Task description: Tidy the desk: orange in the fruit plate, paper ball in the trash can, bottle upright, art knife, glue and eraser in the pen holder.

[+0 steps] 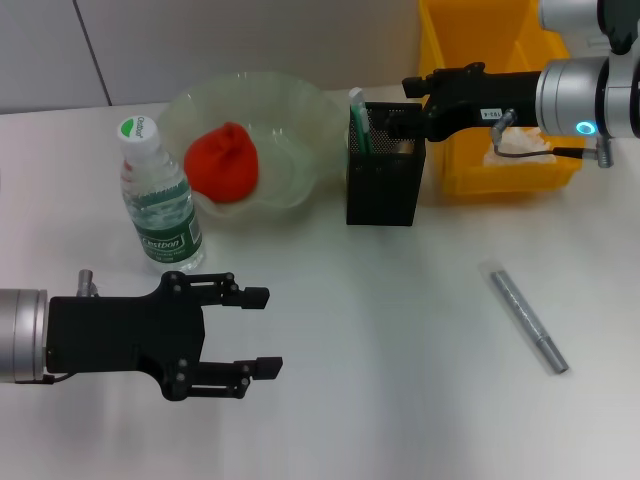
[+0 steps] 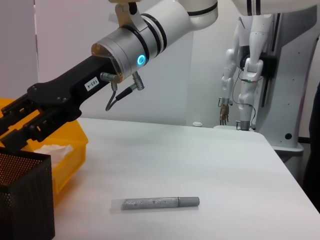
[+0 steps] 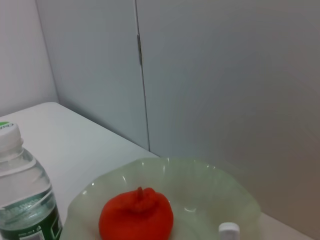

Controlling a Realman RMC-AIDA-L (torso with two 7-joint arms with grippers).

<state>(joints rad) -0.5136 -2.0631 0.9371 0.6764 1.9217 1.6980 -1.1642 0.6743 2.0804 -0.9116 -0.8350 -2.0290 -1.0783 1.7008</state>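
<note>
Right gripper [image 1: 392, 118] over pen holder [image 1: 384, 180], fingers' state unclear. Left gripper [image 1: 262, 333] fingers wide open, empty, above desk [image 1: 400, 350].

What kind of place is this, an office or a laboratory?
Probably a robot laboratory staged as a desk. The white table carries a pen holder and a water bottle, but another white robot stands behind it, near bare wall panels.
</note>
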